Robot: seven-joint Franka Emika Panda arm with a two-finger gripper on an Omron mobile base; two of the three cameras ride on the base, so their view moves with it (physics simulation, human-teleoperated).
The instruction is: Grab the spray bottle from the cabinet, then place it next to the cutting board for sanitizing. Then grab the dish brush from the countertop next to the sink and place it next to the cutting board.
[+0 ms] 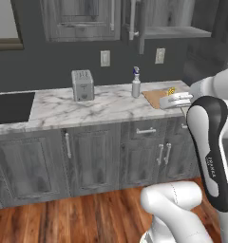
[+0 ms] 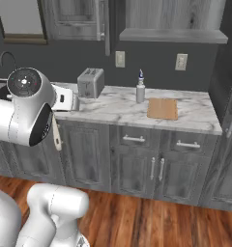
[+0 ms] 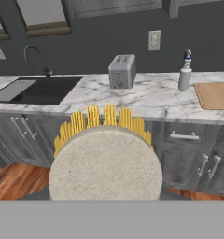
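hand [image 2: 60, 137] grasping brush [image 3: 104, 158], carried off the tabletop [image 2: 113, 108] toward the cutting board [image 2: 162, 108] | spray bottle [image 2: 140, 89] already upright just left of board, ready for sanitizing

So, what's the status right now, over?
End effector shut on dish brush, in front of the counter. Spray bottle upright beside cutting board. Toaster stands apart from the board, not in the way.

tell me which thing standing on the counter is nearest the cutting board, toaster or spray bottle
The spray bottle: it stands just left of the cutting board, while the toaster sits well farther left, toward the sink.
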